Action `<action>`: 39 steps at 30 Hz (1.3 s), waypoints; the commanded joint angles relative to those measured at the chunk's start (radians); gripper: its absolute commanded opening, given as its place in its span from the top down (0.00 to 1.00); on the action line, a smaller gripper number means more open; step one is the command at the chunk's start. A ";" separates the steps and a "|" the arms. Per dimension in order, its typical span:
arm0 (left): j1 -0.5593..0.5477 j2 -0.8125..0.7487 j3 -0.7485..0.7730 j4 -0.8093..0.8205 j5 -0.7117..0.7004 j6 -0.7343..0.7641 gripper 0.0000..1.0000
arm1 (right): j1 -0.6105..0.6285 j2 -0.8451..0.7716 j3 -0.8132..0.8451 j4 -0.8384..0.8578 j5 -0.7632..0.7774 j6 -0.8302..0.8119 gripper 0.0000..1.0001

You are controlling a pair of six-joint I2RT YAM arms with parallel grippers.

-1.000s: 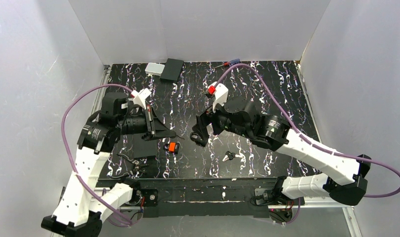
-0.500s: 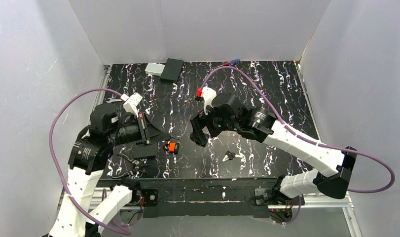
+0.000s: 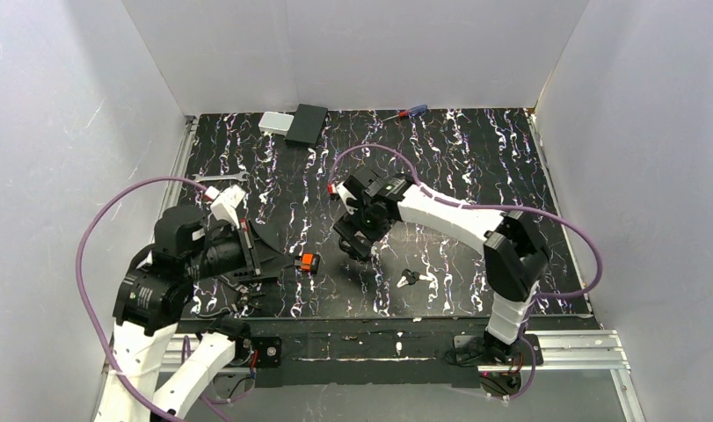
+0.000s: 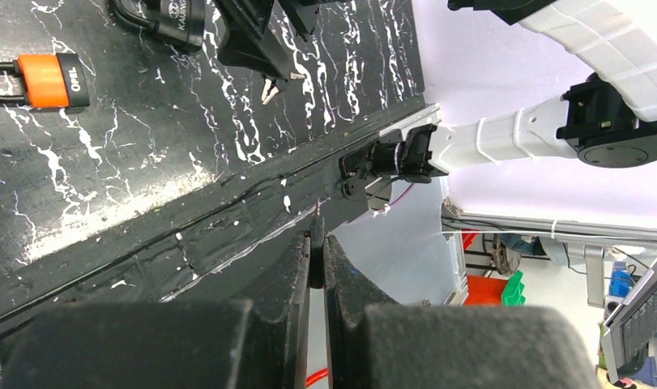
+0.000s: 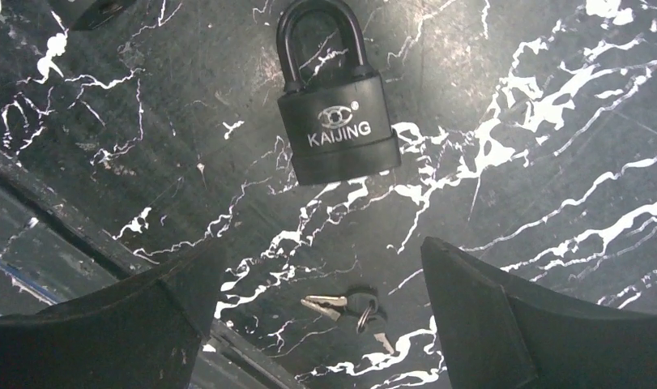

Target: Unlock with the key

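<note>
Under my R gripper [image 5: 322, 251], jaws spread wide w/ nothing between them, a key [image 5: 349, 306] lies flat on the table [image 5: 552, 97] at 6 o'clock in the R wrist view. It has a dark head and silvery blade, maybe w/ a second key on the ring, too small to be sure. At 12 o'clock sits the black padlock [image 5: 337, 121], apart from the key, shackle seated in the body, so locked as far as I can judge. My L gripper [image 4: 317, 239] is pinched shut on a thin key, at approx. 9 o'clock of the orange padlock [image 3: 309, 261] seen from above. Progress: key gripped, not in the keyway. Left to do: close my R gripper on the black padlock, steady the lock, insert, turn, pop the shackle.
</note>
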 commanded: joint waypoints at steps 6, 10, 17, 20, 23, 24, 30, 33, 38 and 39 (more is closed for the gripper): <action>-0.003 0.125 0.032 0.005 0.019 0.071 1.00 | 0.007 0.182 0.193 -0.038 -0.012 -0.056 0.02; -0.003 0.168 0.056 0.002 0.028 0.093 1.00 | 0.007 0.237 0.201 -0.028 0.010 -0.072 0.02; -0.003 0.198 0.051 0.000 0.043 0.110 1.00 | 0.007 0.308 0.243 -0.046 0.039 -0.074 0.02; -0.003 0.210 0.053 -0.001 0.049 0.115 1.00 | 0.007 0.330 0.251 -0.048 0.038 -0.075 0.02; -0.003 0.216 0.056 -0.001 0.049 0.118 1.00 | 0.007 0.352 0.264 -0.050 0.033 -0.073 0.03; -0.003 0.216 0.054 -0.001 0.049 0.119 1.00 | 0.007 0.356 0.267 -0.052 0.031 -0.071 0.05; -0.003 0.191 0.034 -0.001 0.044 0.114 1.00 | 0.007 0.380 0.270 -0.055 0.024 -0.063 0.28; -0.003 0.183 0.028 0.000 0.036 0.109 1.00 | 0.007 0.377 0.254 -0.054 0.024 -0.060 0.32; -0.003 0.184 0.030 0.004 0.030 0.107 1.00 | 0.007 0.365 0.235 -0.053 0.027 -0.039 0.44; -0.003 0.186 0.031 0.007 0.031 0.106 1.00 | 0.007 0.364 0.244 -0.065 0.035 -0.026 0.49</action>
